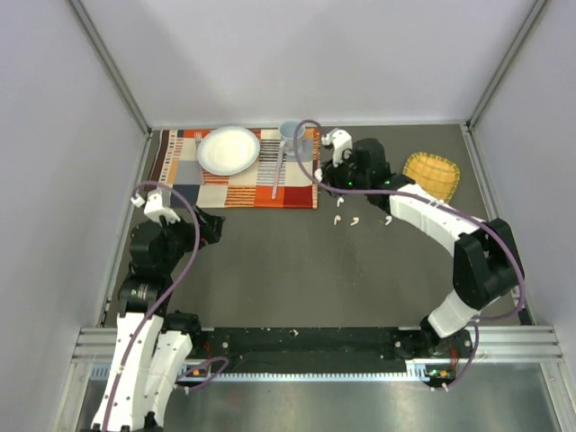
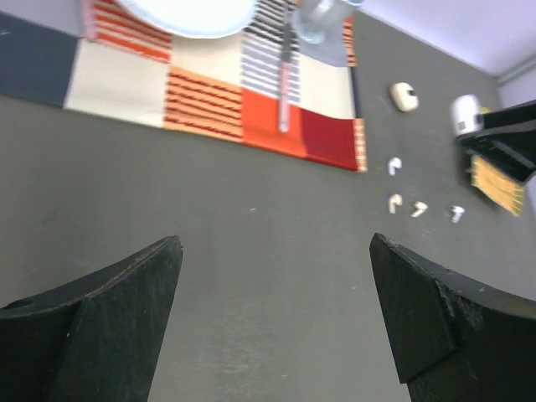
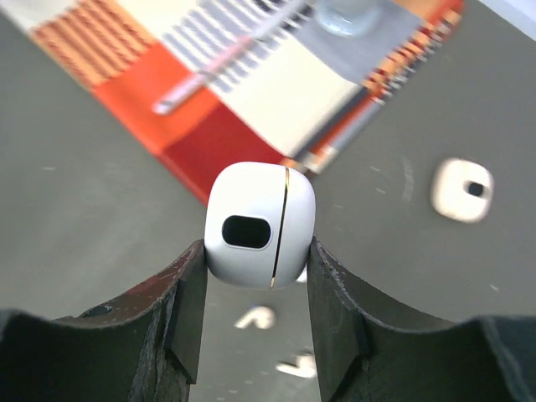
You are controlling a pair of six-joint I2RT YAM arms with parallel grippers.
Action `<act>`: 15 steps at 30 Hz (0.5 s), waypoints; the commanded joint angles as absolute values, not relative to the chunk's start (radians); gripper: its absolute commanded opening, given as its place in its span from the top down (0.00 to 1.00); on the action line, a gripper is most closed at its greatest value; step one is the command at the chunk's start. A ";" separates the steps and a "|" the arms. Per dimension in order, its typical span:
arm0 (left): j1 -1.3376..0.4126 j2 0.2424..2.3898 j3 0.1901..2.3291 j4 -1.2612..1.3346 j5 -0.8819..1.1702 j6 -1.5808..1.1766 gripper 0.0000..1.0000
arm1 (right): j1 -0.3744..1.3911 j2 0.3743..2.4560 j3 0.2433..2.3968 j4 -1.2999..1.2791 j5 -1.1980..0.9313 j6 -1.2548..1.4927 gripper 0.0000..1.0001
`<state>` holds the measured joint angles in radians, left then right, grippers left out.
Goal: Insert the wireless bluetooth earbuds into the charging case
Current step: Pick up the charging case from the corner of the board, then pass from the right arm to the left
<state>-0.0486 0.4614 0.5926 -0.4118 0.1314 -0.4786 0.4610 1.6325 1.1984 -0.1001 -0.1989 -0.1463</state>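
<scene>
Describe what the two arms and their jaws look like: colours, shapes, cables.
The left arm and right arm both have glossy white shells between bulky black joints. A purple cable loops loosely along each. A small white housing sits at each wrist. The jaws are matte black, thick and wedge-shaped, with flat inner faces.

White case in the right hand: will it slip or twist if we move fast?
Probably slippery: the white case looks smooth and glossy. The right hand pinches only its rounded lower sides, so it may pivot or squirt out. Likely rigid and light, being a small hard shell.
</scene>
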 commanded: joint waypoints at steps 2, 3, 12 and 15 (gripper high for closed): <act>-0.048 0.632 0.777 -0.330 0.348 -0.497 0.01 | 0.607 1.459 1.115 -0.031 -0.142 -0.051 1.00; -0.049 0.658 0.801 -0.374 0.357 -0.471 0.01 | 0.621 1.435 1.051 -0.008 -0.126 -0.032 1.00; -0.058 0.706 0.652 -0.229 0.669 -0.497 0.01 | 0.759 1.180 0.705 0.173 -0.078 -0.106 1.00; -0.072 0.692 0.589 -0.152 0.726 -0.525 0.01 | 0.772 1.123 0.626 0.228 -0.100 -0.205 1.00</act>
